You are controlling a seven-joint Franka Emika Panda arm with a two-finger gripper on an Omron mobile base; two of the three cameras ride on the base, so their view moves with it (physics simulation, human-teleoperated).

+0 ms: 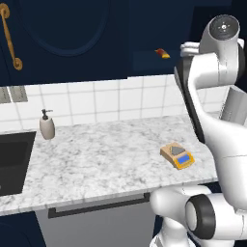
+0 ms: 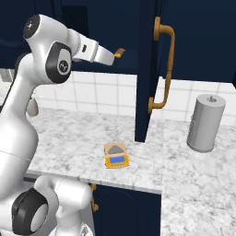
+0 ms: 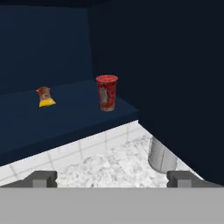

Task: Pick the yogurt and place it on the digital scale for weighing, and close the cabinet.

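Marble tabletop (image 1: 96, 159) below, navy cabinet (image 3: 52, 52) above with its door (image 2: 147, 69) swung out. Jaws spread wide, holding nothing, short of the shelf. Digital scale (image 2: 115, 155) sits bare on the tabletop. Yogurt (image 3: 106, 92) stands upright near the shelf's edge, snack packet (image 3: 45, 97) well apart.

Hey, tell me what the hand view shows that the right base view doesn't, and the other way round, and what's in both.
Hand view alone: the yogurt standing upright on the cabinet shelf near its front edge, and the open gripper tips low in the frame.

Right base view alone: the digital scale on the marble counter, nothing on its platform, and the open cabinet door with its brass handle.

Both: the red-and-yellow packet on the shelf, the grey canister on the counter, and the white tiled wall.
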